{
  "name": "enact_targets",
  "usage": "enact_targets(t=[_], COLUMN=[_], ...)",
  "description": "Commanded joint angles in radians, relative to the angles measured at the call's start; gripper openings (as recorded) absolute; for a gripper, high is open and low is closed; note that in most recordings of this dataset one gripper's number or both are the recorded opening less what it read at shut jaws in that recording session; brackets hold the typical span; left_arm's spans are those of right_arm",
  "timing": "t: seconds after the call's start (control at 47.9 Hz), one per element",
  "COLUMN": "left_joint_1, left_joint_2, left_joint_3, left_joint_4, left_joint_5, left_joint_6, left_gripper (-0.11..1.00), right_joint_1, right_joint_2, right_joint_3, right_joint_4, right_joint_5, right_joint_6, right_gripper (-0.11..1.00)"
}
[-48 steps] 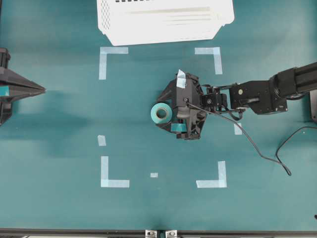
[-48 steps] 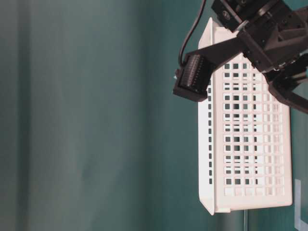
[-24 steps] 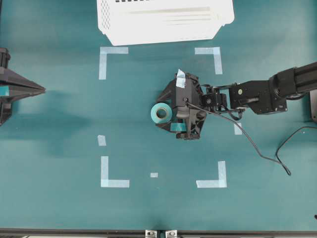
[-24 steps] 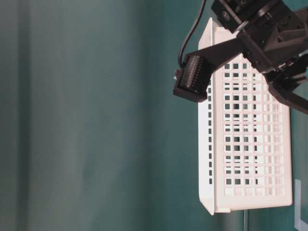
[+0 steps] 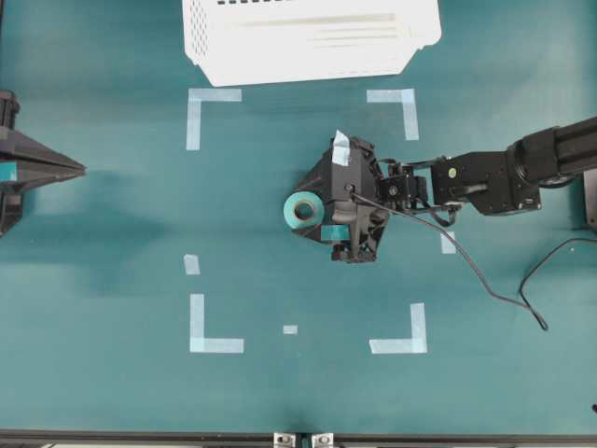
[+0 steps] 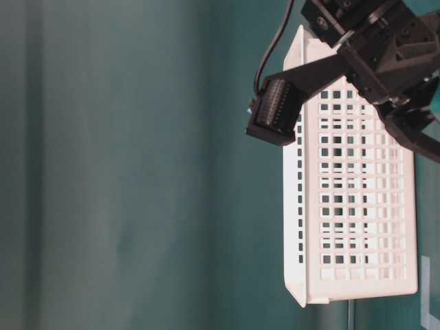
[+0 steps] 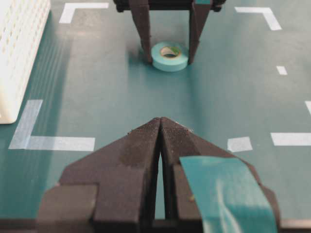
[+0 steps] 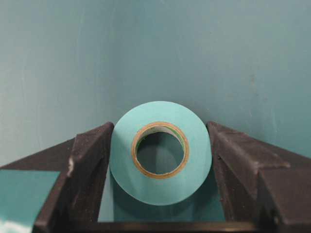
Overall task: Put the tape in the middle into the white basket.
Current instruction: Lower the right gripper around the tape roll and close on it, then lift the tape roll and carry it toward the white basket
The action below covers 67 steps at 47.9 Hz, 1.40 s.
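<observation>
- The tape (image 8: 160, 151) lies flat on the teal worktop (image 5: 112, 243), hole upward, in the middle of the square marked by pale corner strips (image 5: 213, 96).
- It looks light and stiff, a firm ring with smooth sides; a squeeze across its outer wall should hold, though that wall may be slippery.
- The right gripper (image 5: 309, 211) straddles the roll, one finger on each side. The left one seems to touch the rim; the right one shows a slim gap. Partly open, nothing lifted.
- The left gripper (image 7: 160, 141) is parked near the left edge, its jaws pressed together, empty.
- The white basket (image 5: 308, 37) stands at the far edge, well apart from the roll.
</observation>
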<state>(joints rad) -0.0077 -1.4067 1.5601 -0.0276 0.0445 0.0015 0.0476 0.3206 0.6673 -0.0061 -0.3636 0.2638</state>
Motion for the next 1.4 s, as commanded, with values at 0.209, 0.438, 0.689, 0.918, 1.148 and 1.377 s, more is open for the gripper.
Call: enact_targets(t=[0.209, 0.438, 0.689, 0.918, 1.148, 1.377], left_joint_1=[-0.002, -0.002, -0.002, -0.003, -0.002, -0.002], left_joint_2=[0.008, 0.008, 0.008, 0.009, 0.008, 0.008], left_joint_3=[-0.012, -0.014, -0.012, -0.012, -0.014, -0.012], left_joint_4=[0.000, 0.000, 0.000, 0.000, 0.000, 0.000], left_joint_5=[-0.008, -0.008, -0.008, -0.008, -0.008, -0.008], left_joint_6=[0.002, 0.002, 0.002, 0.002, 0.002, 0.002], left_gripper=[-0.11, -0.11, -0.11, -0.11, -0.11, -0.11], right_joint_1=[0.003, 0.003, 0.003, 0.003, 0.000, -0.014], right_joint_2=[-0.086, -0.186, -0.284, -0.367, -0.436, -0.483], right_joint_3=[-0.014, -0.014, -0.014, -0.014, -0.014, -0.017], right_joint_4=[0.003, 0.000, 0.000, -0.006, -0.009, -0.011], right_joint_5=[0.028, 0.112, 0.181, 0.242, 0.272, 0.275], right_joint_6=[0.003, 0.003, 0.002, 0.000, -0.005, -0.008], right_gripper=[0.66, 0.66, 0.66, 0.66, 0.66, 0.66])
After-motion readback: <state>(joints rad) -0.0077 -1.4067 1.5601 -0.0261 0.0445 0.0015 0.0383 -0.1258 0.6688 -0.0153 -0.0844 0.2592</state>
